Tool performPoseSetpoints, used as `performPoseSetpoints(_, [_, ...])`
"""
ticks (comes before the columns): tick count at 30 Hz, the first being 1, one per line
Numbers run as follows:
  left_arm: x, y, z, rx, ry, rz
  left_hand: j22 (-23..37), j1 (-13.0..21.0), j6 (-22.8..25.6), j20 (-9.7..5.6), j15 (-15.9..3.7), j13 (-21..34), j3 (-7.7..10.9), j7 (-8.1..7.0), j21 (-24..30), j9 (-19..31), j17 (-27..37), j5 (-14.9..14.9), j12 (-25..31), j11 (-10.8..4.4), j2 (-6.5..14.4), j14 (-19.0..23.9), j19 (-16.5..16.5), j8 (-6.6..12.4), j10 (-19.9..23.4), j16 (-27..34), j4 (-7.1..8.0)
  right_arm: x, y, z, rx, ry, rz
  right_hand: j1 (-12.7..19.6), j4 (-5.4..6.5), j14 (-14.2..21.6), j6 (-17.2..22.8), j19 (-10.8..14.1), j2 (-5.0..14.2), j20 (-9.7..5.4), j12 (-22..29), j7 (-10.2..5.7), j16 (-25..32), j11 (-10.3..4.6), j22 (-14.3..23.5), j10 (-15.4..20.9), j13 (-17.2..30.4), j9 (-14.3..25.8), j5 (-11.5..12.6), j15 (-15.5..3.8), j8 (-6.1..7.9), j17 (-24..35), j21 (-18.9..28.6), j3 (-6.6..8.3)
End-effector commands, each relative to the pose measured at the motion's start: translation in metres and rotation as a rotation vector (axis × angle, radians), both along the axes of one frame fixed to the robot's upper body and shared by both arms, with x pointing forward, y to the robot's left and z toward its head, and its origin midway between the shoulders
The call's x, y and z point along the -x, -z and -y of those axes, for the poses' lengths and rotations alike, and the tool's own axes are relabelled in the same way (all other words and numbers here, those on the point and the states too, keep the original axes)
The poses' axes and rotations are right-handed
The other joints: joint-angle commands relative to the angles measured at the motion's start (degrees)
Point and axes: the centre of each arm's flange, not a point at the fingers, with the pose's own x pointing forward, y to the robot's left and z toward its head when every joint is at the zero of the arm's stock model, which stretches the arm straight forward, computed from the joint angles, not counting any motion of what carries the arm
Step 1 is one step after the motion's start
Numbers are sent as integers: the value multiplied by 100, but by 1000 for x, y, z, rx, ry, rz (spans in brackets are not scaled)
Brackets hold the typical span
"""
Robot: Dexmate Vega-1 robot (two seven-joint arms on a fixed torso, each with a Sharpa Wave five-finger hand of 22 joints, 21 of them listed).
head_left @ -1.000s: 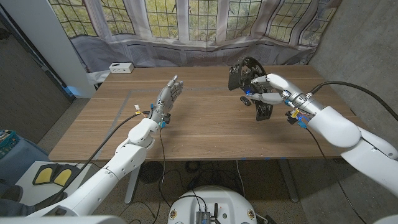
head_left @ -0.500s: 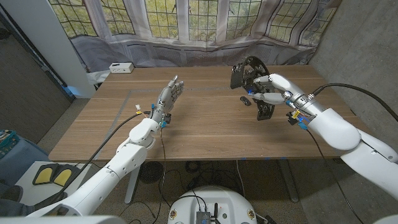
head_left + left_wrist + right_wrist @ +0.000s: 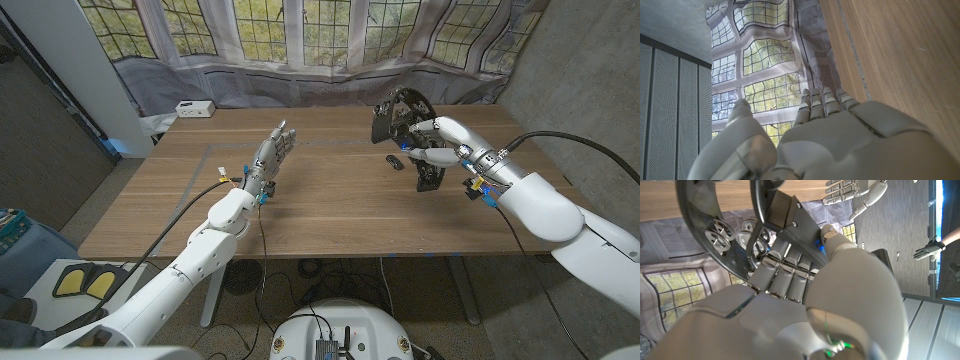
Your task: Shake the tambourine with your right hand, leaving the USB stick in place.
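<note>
tambourine [image 3: 402,110] tilts further back in right hand [image 3: 432,142] | wooden worktop [image 3: 330,200], window backdrop [image 3: 300,30] | left hand [image 3: 272,155] fingers spread, empty | right wrist view: person's gloved hand [image 3: 926,250]

Your right hand [image 3: 432,140] has held the tambourine [image 3: 403,112] nearly still since a second ago — its black frame still sits over the table, with the hand at about the same height. The tilt of the tambourine has shifted a touch — the ring shows more from above. The grip itself looks the same.
</note>
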Motion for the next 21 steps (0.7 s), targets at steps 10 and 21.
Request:
performPoseSetpoints(10, [-3, -6, 0, -30, 5, -4, 14, 8, 36, 6, -8, 23, 42, -7, 15, 13, 18, -17, -24, 13, 36, -9, -15, -16, 33, -2, -14, 13, -1, -15, 160, 100, 15, 393, -5, 69, 442, 21, 427, 29, -13, -395, -22, 16, 22, 63, 33, 20, 30, -203, 16, 35, 76, 50])
performPoseSetpoints(21, [-2, -7, -1, -41, 7, -1, 14, 8, 39, 7, -12, 23, 46, -9, 16, 13, 18, -18, -23, 6, 35, -6, -16, -15, 35, 0, -14, 12, 4, -31, 278, 152, 10, 377, 1, 73, 436, 6, 426, 24, -24, -408, -38, 6, 20, 59, 33, 20, 29, -195, 11, 35, 95, 49])
